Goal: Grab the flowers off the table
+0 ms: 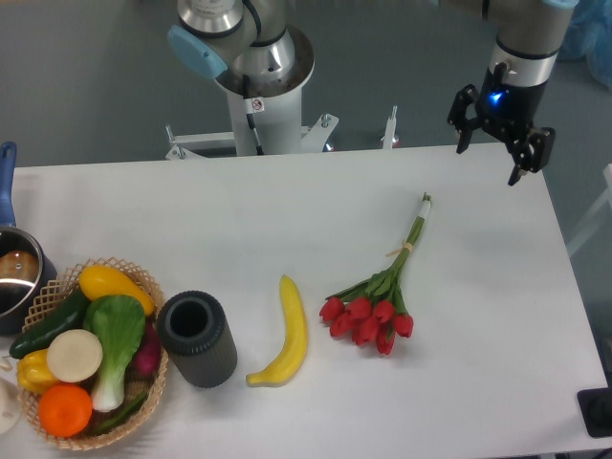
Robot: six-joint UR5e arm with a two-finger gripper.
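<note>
The flowers point(380, 292) lie flat on the table point(287, 201), untouched, and serve as the reference for all positions below. Their long axis runs diagonally: the red heads cluster at the near, lower-left end, and the thin green stems taper up and to the right, ending at a cut tip on the far side. A pale tie wraps the stems roughly midway along the bunch. The gripper point(501, 143) hangs beyond and to the right of the stem tip, well apart from the bunch, over the table's far edge. Its two fingers are spread wide and hold nothing. Its height above the surface is hard to judge from this single view; it appears raised. The pickup has not begun. The coming move most likely requires travel toward the near left, along the stem line, then a descent with the fingers set across the stems near the tie. A banana point(285, 335) lies just left of the flower heads, and a dark cylinder point(197, 338) and a basket of vegetables point(134, 277) sit further left, all clear of the approach
</note>
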